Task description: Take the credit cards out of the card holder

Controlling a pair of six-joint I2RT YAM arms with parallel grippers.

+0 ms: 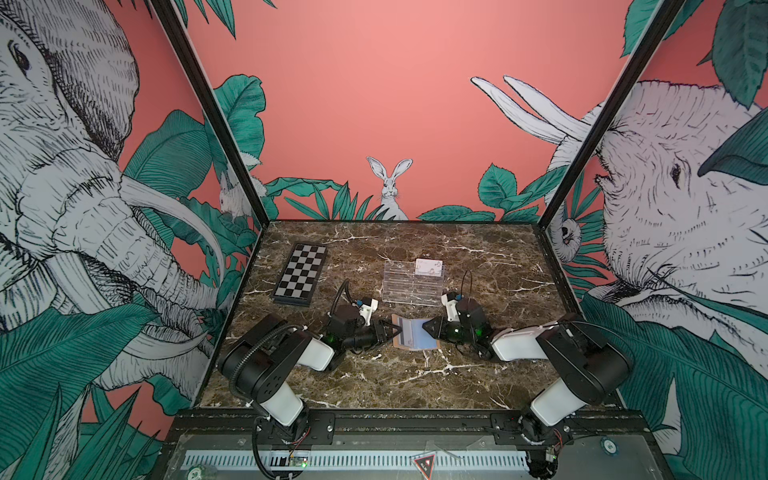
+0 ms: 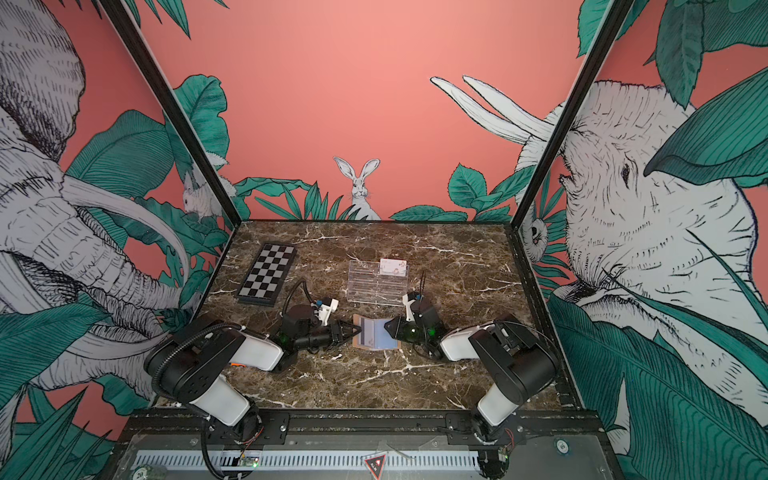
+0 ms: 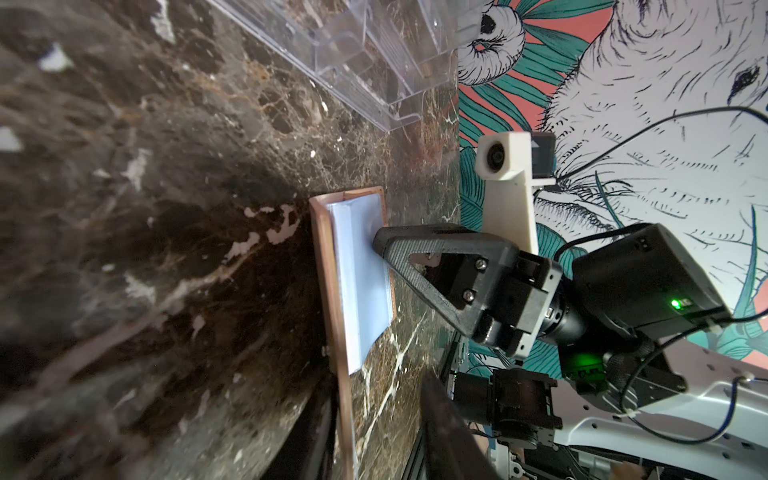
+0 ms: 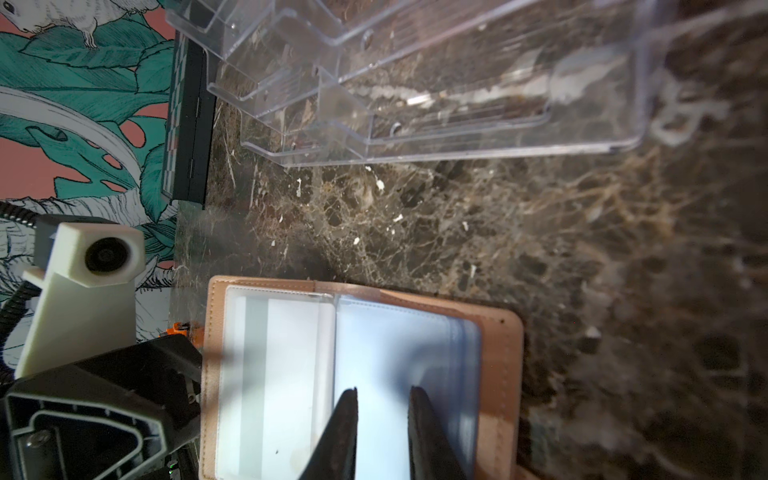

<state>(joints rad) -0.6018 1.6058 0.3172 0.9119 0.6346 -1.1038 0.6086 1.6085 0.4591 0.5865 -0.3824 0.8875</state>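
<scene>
Tan leather-like folding card holder [image 1: 411, 336] lies open. Right hand [image 4: 384, 390], slightly spread, presses its clear sleeves [image 4: 395, 345] (left hand [image 1: 395, 329]: grip, cannot tell).

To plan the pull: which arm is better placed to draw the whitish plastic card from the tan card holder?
Probably left: the left gripper is beside the whitish plastic card; the right gripper rests on the pale-blue sleeves.

You have bare marble table [image 1: 415, 386] on the near side of the card holder [image 1: 409, 338], with room to come in low there. Behind it the clear rack [image 1: 411, 286] stands near and blocks a flat approach from the back. The left gripper [image 1: 395, 330] and right gripper [image 1: 426, 327] crowd its two sides. The chequered board [image 1: 300, 274] lies well apart, far left.
</scene>
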